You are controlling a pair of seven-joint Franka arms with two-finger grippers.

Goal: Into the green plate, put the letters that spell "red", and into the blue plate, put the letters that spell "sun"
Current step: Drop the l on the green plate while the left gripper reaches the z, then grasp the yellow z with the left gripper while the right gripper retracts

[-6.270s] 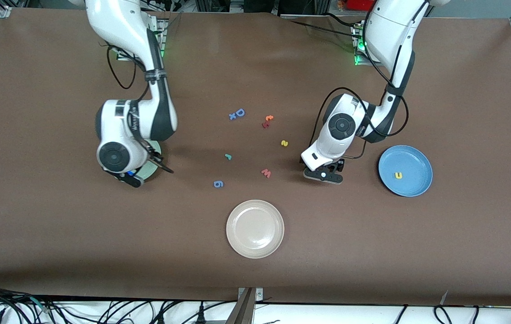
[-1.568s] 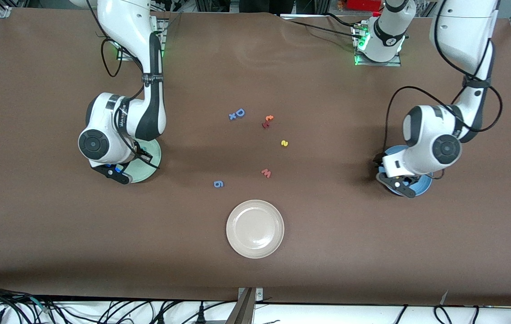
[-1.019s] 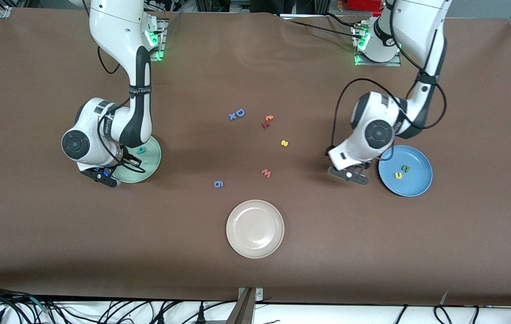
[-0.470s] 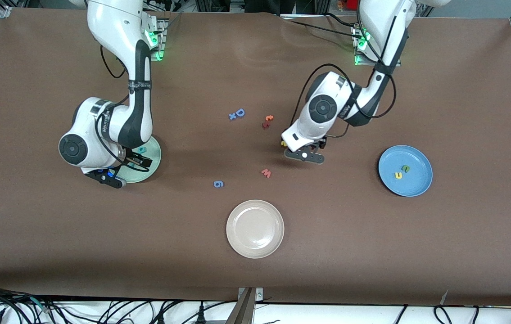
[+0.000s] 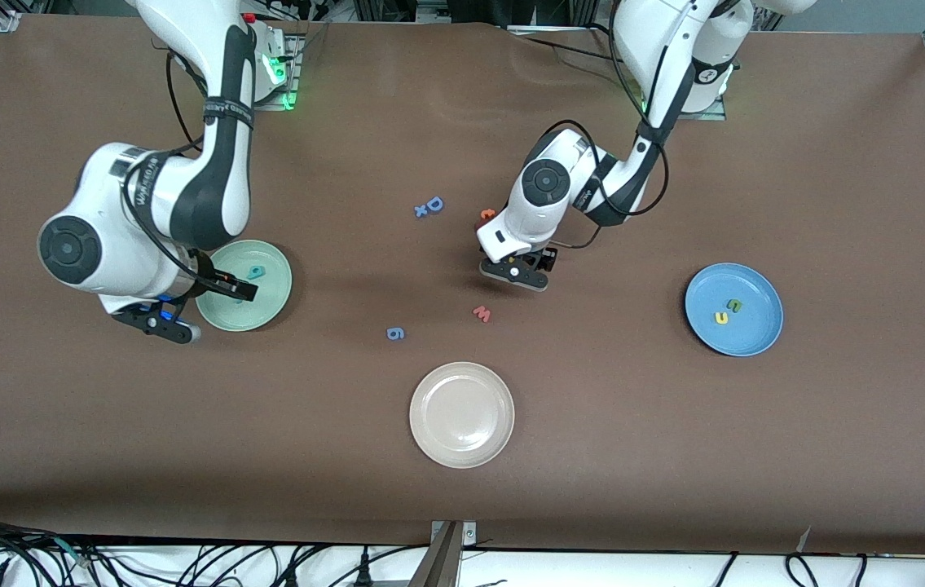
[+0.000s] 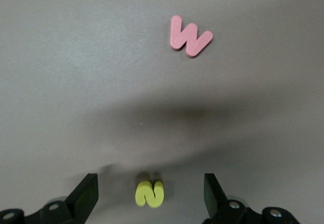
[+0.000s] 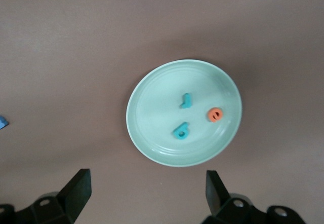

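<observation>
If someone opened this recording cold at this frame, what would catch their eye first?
Probably the left gripper, open and low over the yellow "s", beside the pink "w" mid-table. Next, the green plate at the right arm's end, holding the teal "r", the teal "d" and the orange "e", with the open right gripper raised at its edge.

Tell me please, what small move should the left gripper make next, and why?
Probably lower straight down and close on the yellow "s". The left gripper is open with this letter between its fingers on the table. The blue plate already holds the "u" and the "n", so only the "s" is missing. The right gripper is open above the green plate.
</observation>
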